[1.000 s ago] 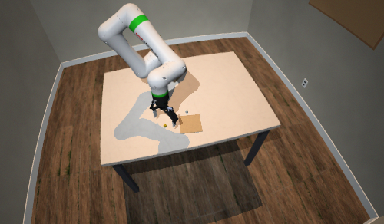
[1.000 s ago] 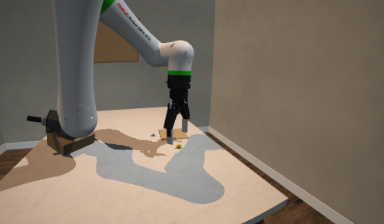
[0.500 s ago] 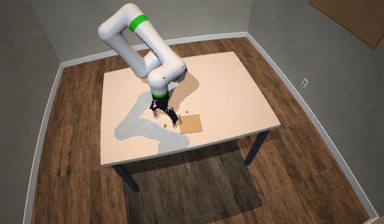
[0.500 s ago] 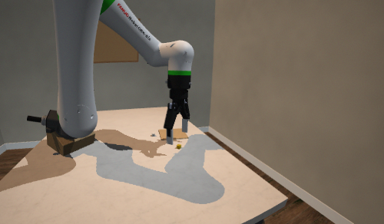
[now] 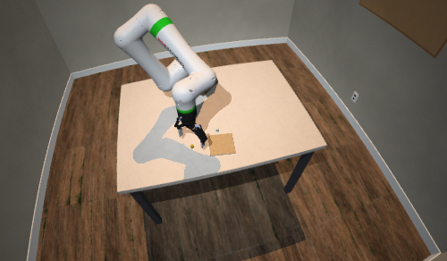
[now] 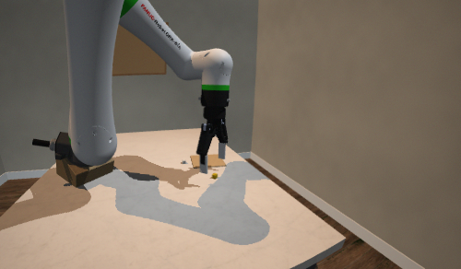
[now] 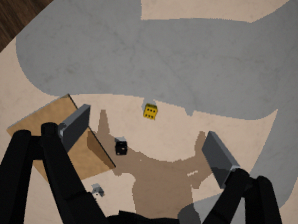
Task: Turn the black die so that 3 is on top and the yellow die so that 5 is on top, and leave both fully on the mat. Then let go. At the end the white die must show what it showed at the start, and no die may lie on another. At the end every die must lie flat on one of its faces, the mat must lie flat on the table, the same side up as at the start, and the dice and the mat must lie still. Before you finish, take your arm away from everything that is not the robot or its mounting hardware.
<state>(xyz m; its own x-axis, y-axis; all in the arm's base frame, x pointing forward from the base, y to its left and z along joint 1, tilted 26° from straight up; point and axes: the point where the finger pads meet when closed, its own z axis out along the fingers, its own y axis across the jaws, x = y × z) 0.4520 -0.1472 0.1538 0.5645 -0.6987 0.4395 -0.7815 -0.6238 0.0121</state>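
Dice lay scattered on a pale bench (image 5: 269,98) (image 6: 171,143) (image 7: 175,130), and we judged the step in hand to be lining up to pick one, probably the black die (image 7: 121,147). In the wrist view it sat just off the mat (image 5: 223,144) (image 6: 210,161) (image 7: 47,112), at nine o'clock from the midpoint between the fingers. The yellow die (image 5: 192,146) (image 6: 215,176) (image 7: 150,111) lay at twelve, off the mat too; the white die (image 5: 217,130) (image 6: 183,162) (image 7: 98,190), between seven and eight, also off it.

To do this well, we needed to shift toward nine o'clock to centre on the black die, square the pads to two opposite faces, and descend straight. The finger on the mat side called for most care, since it could have pressed or dragged the mat's edge. We wanted a gentle squeeze, a turn in the air, then a low, flat release on the mat. We could not read the black die's pips surely, so its face needed checking first.

Our tool (image 5: 191,138) (image 6: 213,163) (image 7: 148,128) was released, its fingers spread wide, far wider than any die. It held nothing; whether a fingertip touched the bench, we could not tell.
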